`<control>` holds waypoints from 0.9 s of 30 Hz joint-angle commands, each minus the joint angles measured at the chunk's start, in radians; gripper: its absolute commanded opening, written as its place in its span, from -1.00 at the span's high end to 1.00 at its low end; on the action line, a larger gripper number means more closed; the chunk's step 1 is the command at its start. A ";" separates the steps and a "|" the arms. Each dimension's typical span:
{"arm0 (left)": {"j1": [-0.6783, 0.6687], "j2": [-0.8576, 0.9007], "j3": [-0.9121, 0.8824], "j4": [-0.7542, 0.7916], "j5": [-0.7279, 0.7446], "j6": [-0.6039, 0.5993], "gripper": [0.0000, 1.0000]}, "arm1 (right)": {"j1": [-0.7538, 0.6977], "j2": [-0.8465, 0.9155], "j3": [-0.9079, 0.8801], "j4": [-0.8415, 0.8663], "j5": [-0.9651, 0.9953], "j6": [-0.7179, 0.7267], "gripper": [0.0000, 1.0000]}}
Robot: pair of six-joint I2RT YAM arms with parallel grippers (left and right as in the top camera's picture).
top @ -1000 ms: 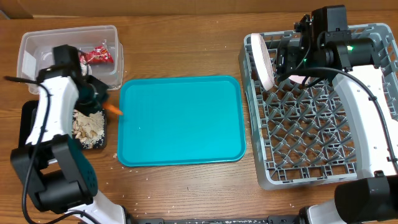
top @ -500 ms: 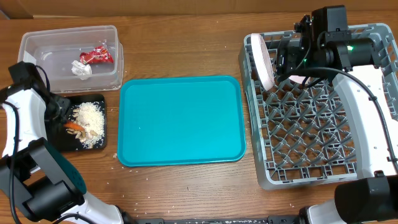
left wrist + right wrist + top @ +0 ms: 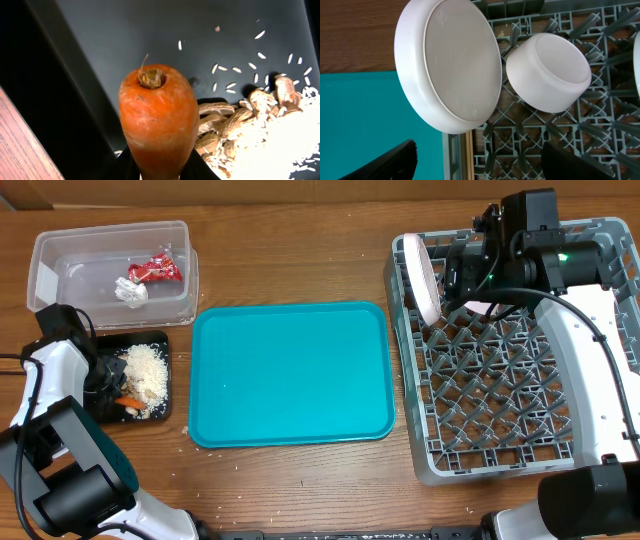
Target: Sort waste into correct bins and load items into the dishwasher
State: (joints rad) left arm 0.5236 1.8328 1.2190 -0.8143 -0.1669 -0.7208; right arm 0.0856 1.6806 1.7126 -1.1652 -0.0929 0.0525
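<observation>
The left fingers (image 3: 108,385) are clamped on the orange carrot (image 3: 155,120), low over the black tray (image 3: 150,337) beside the nut scraps (image 3: 235,120). The left arm (image 3: 60,365) bends in from the tabletop's near-left edge. The right fingers (image 3: 395,160) stand wide apart and empty above the dish rack (image 3: 500,410), facing the upright plate (image 3: 450,65) and white bowl (image 3: 550,72).

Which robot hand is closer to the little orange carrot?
Left. The left gripper holds the carrot in its jaws over the black tray. The right gripper is far off on the other side, open above the dish rack by the white plate.
</observation>
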 commanded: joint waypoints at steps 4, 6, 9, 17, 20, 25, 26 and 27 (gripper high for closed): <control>-0.005 -0.007 -0.008 0.004 -0.025 0.049 0.74 | -0.004 0.005 -0.002 0.003 0.002 0.008 -0.63; -0.005 -0.008 -0.007 0.006 -0.024 0.049 0.56 | -0.004 0.005 -0.002 0.003 0.002 0.008 -0.63; -0.005 -0.008 0.002 0.003 -0.024 0.049 0.10 | -0.004 0.005 -0.002 0.003 0.002 0.008 -0.63; -0.011 -0.029 0.132 -0.058 -0.018 0.095 -0.19 | -0.004 0.005 -0.002 0.004 0.002 0.008 -0.63; -0.037 -0.058 0.239 -0.105 0.016 0.143 -0.33 | -0.003 0.005 -0.002 0.013 0.002 0.008 -0.65; -0.134 -0.091 0.373 -0.121 0.206 0.382 -0.72 | 0.000 0.005 -0.002 0.098 -0.096 0.007 -0.79; -0.168 -0.091 0.401 -0.127 0.240 0.427 -0.78 | 0.003 0.005 -0.002 0.135 -0.128 0.007 -0.84; -0.201 -0.091 0.424 -0.132 0.268 0.468 -0.86 | 0.006 0.006 -0.002 0.171 -0.146 0.007 -0.96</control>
State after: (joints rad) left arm 0.4210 1.7866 1.5505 -0.9314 -0.0586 -0.4671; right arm 0.0856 1.6806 1.7115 -1.0630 -0.1410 0.0555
